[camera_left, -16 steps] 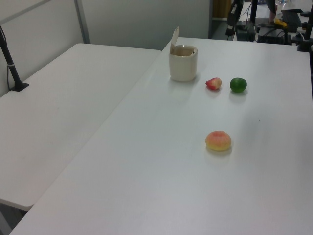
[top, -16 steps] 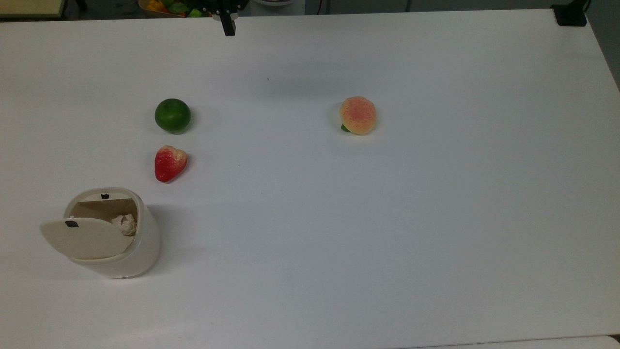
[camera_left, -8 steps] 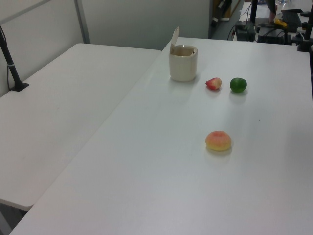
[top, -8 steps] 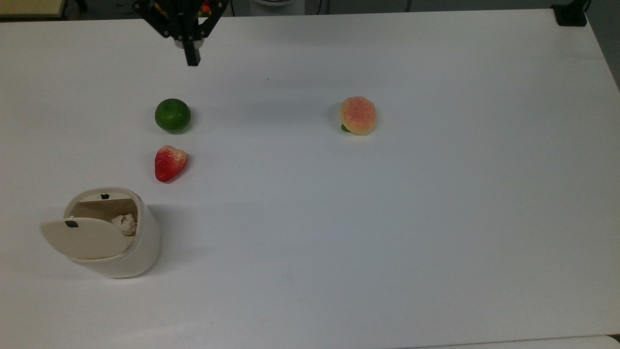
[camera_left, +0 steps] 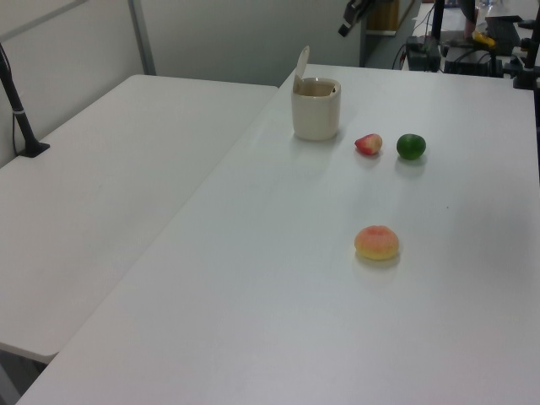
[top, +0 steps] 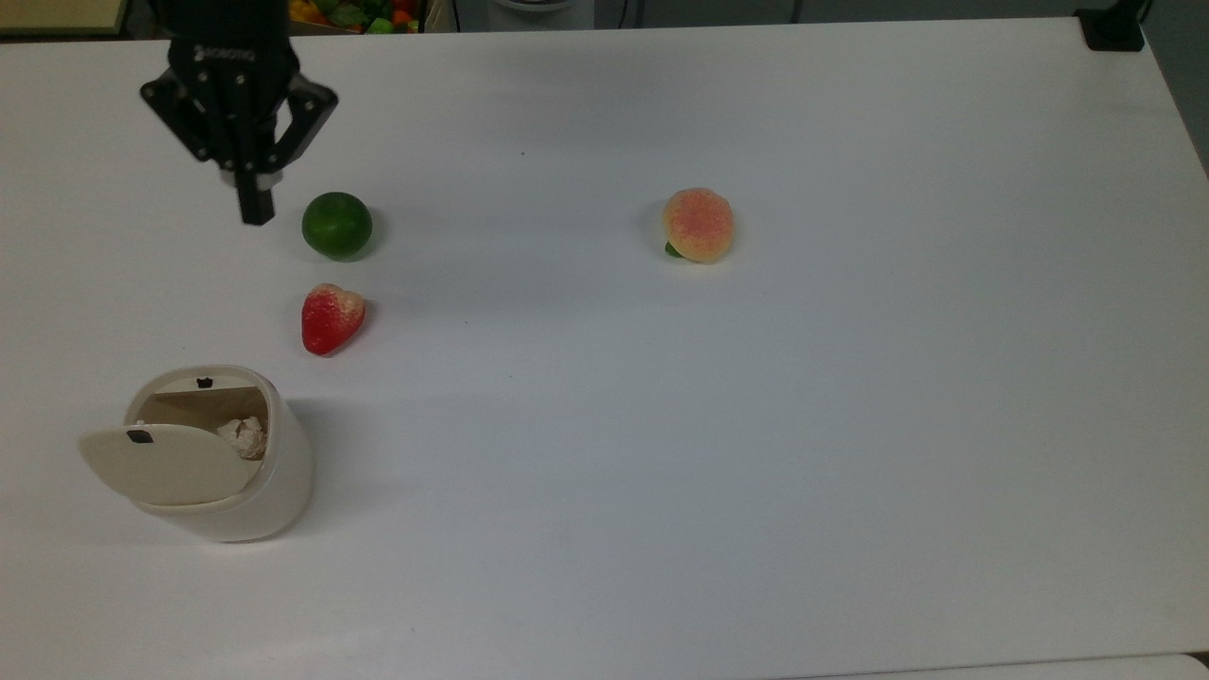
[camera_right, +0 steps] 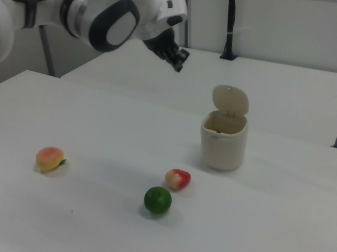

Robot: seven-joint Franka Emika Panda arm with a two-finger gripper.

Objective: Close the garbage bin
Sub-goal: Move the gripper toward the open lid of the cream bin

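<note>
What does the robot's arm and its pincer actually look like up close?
The arm is made of rounded, glossy white shells with dark grey bands and a large dark round cap at a joint. A thin dark cable runs along its upper part in the right view. At its end sits a black pincer with angular links, small white lettering on its body and narrow black fingers.

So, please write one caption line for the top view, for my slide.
Claw above the table beside a lime; strawberry, peach, bin open.
</note>
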